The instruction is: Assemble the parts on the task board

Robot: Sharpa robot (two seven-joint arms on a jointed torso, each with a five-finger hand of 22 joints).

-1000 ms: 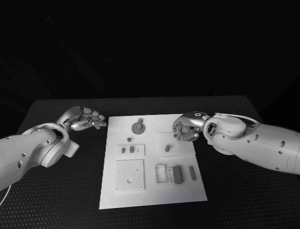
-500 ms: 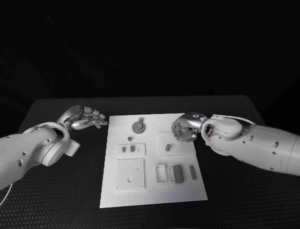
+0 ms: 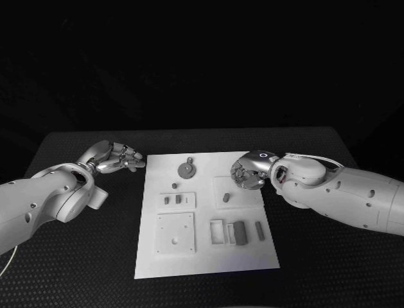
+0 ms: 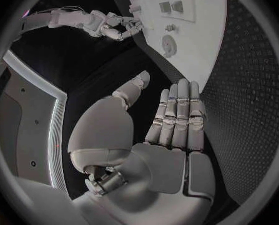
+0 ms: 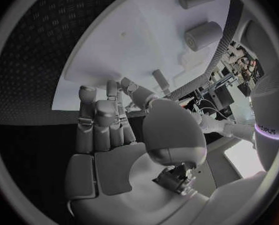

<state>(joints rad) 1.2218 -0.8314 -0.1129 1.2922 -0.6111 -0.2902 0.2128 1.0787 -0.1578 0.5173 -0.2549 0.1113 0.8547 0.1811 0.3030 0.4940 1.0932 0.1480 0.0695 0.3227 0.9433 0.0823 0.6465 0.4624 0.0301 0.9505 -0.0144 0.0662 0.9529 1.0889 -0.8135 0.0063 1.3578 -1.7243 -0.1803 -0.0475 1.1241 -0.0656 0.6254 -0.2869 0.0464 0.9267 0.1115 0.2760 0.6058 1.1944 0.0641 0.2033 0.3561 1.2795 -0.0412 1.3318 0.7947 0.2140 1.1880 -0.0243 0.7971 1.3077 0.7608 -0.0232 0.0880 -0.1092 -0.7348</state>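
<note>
At 10 o'clock of the task board [image 3: 206,256], left hand [image 3: 115,158] sits off the plate over the black table [image 3: 331,256], fingers straight and side by side, thumb apart, holding nothing. Grey parts [image 3: 239,232] lie on the board, round one [image 3: 187,170] near 12. Right hand [image 3: 248,172] at approx. 2 o'clock over the board edge, fingers loosely curled, seemingly empty.
</note>
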